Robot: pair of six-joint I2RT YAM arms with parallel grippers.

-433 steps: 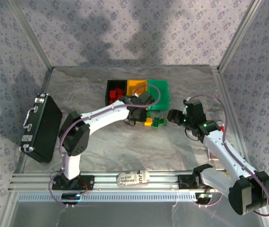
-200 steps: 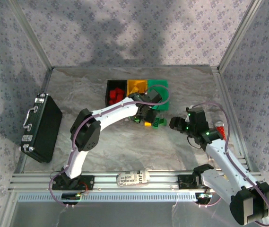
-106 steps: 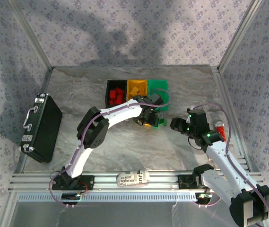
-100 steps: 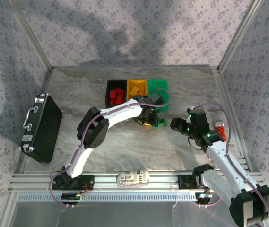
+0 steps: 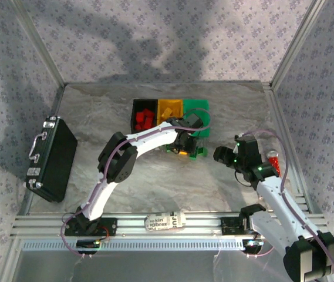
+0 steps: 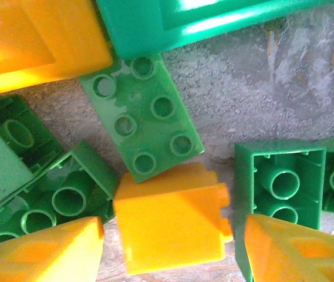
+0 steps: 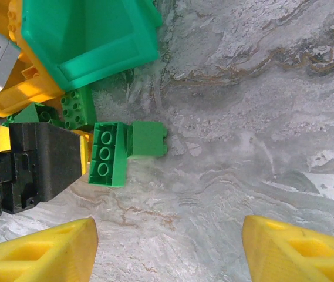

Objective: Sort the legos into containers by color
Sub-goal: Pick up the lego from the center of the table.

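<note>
The containers stand in a row at the back: black (image 5: 138, 124) with red legos, orange (image 5: 170, 108), green (image 5: 197, 108). Loose green and yellow legos lie just in front of them. My left gripper (image 5: 184, 147) is down in this pile. Its jaws stand open on either side of a yellow brick (image 6: 172, 217), with a gap at each yellow fingertip (image 6: 43, 249). Around it lie a studded green brick (image 6: 143, 111) and upturned green bricks (image 6: 281, 182). My right gripper (image 7: 167, 247) hangs open over bare table, right of two green bricks (image 7: 109, 154).
A large black case (image 5: 52, 158) lies at the left edge of the table. A red cylindrical item (image 5: 272, 160) stands by the right wall, close to my right arm. Metal frame posts and patterned walls enclose the table.
My left gripper has shifted right and down onto the pile in front of the bins, and its jaws have widened around the yellow brick. The right arm has barely moved.
</note>
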